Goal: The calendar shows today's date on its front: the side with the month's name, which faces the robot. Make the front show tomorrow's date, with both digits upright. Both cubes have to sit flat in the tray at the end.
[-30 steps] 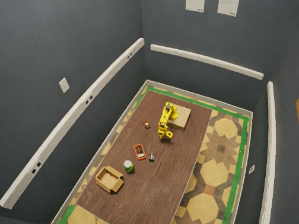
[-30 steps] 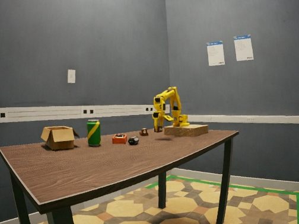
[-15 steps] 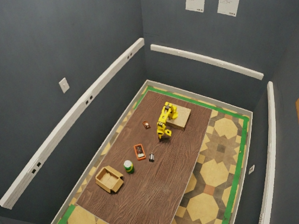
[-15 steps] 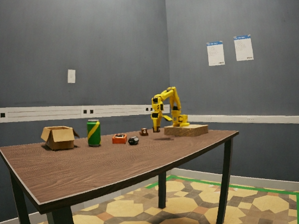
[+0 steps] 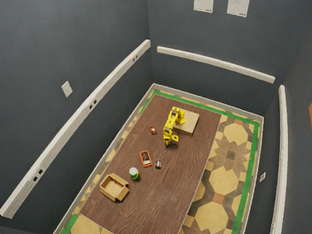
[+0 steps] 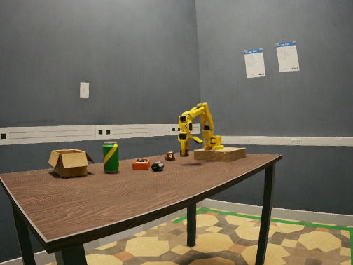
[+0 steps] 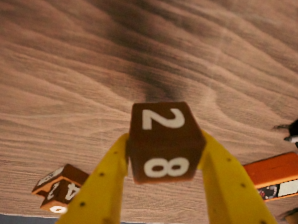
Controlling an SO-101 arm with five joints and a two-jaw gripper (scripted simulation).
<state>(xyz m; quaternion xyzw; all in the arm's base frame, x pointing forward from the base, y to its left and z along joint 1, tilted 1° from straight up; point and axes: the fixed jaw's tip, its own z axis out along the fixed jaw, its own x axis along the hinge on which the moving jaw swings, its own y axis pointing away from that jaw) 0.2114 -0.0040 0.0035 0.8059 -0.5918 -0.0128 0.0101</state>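
A: Top view, first entry?

B: One yellow arm (image 5: 169, 123) (image 6: 199, 110) on a pale wooden block (image 5: 192, 121) (image 6: 224, 154), its end effector (image 5: 167, 145) (image 6: 184, 153) (image 7: 166, 144) above the desk (image 5: 173, 192) (image 6: 140, 200) (image 7: 70, 75). One brown calendar (image 5: 152, 130) (image 6: 169, 158) (image 7: 76, 173), small, to one side of the arm.

A: Remaining stock?

B: One orange bin (image 5: 142, 159) (image 6: 141, 167) (image 7: 272, 169); one black item (image 5: 158, 164) (image 6: 157, 166) (image 7: 294, 134) just beside it; one green can (image 5: 134, 174) (image 6: 111, 158); one open cardboard box (image 5: 108, 193) (image 6: 73, 170). Two wall sheets, print too small to read.

A: Exterior view?

B: Calendar standing on the desk, a white "4" legible. Can, upright: green, yellow diagonal band, no brand legible. Two wall sheets, white, blue headers, wording illegible. End effector pointing down, a brown cube (image 6: 184, 153) (image 7: 167, 142) at its tips, raised off the desk.

A: Wrist view, and the state of the end effector?

B: Closed on the cube, one yellow finger at either side. Markings, white on brown: "2" on one face, "8" on the adjoining one, both turned sideways here. Calendar at lower left, a tilted "4" legible; its other markings are uncertain. Orange bin at right, partly in frame, dark and white contents; black item above it, cut off by the edge.

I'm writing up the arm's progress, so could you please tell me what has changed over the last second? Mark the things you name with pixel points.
The tool (image 5: 167, 143) (image 6: 184, 152) (image 7: 166, 145) has swung slightly leftward in the top and exterior views, toward the calendar (image 5: 152, 130) (image 6: 171, 158) (image 7: 65, 189), carrying a brown cube (image 5: 167, 145) (image 6: 184, 153) (image 7: 167, 142). Nothing was visibly taken hold of or let go. The calendar, green can (image 5: 134, 175) (image 6: 111, 158) and cardboard box (image 5: 108, 192) (image 6: 71, 170) stayed put.
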